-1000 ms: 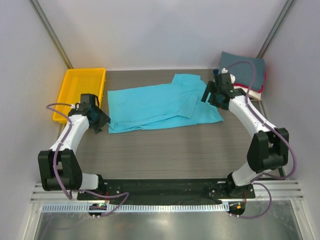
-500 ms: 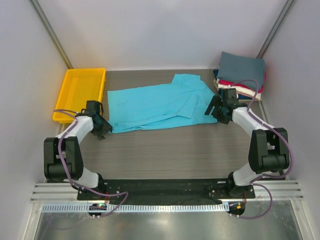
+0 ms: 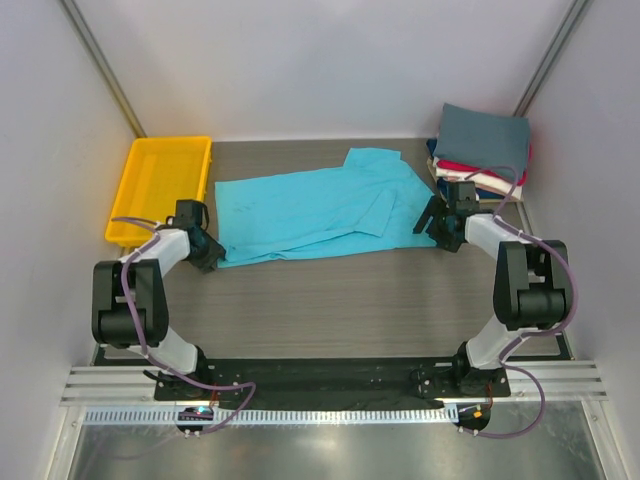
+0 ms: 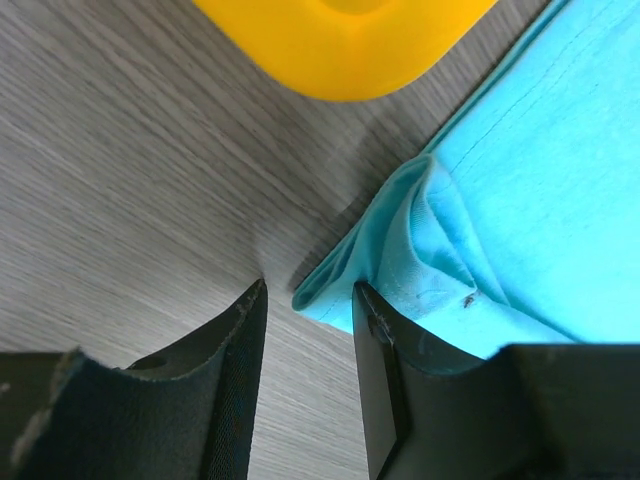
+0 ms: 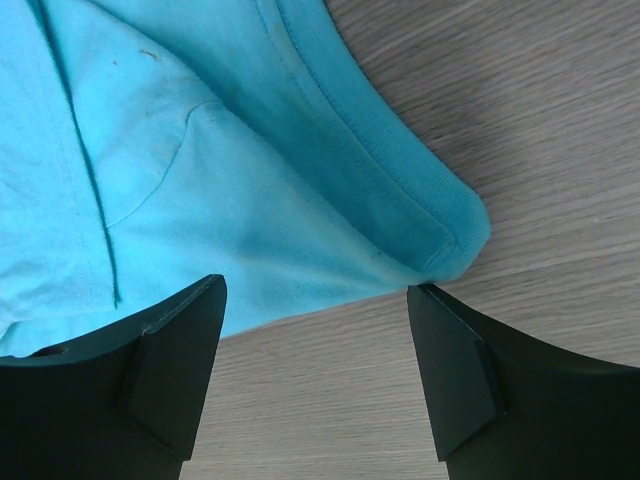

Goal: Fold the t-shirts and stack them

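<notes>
The turquoise t-shirt lies folded lengthwise across the middle of the table. My left gripper is open and low at the shirt's near left corner, which lies just ahead of the jaw gap, untouched. My right gripper is open wide and low at the shirt's near right corner, with the hem just ahead of its fingertips. A stack of folded shirts, slate-grey on top with red and cream edges below, sits at the far right.
A yellow plastic tray stands at the far left of the table; its rounded corner shows in the left wrist view, close to the left gripper. White walls close in both sides.
Both arms have dropped low. The left gripper now sits at the shirt's near left corner, the right at its near right corner. The shirt has not moved.
</notes>
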